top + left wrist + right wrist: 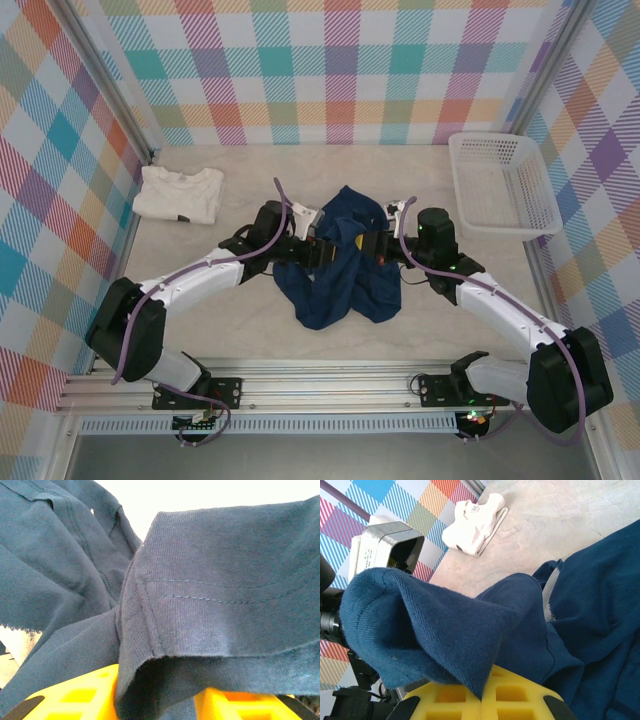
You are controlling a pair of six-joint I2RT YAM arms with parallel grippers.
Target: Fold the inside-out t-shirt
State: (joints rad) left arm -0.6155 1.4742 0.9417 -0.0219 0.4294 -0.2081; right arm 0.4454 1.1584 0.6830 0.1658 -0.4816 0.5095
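The inside-out t-shirt (340, 265) is a dark navy heap in the middle of the table, its upper part lifted between the two arms. My left gripper (320, 247) comes in from the left. Its yellow fingers (75, 697) are closing on a thick fold of hemmed navy cloth (215, 605) that fills the gap between them. My right gripper (374, 245) comes in from the right. Its yellow jaws (482, 694) are pressed together on a pinched corner of the t-shirt (445, 635). The two grippers sit close together, facing each other.
A cream-white folded shirt (180, 193) lies at the back left of the table (480, 300). A white plastic basket (505, 185) stands at the back right. Plaid walls close in three sides. The other arm's wrist (385, 545) is near in the right wrist view.
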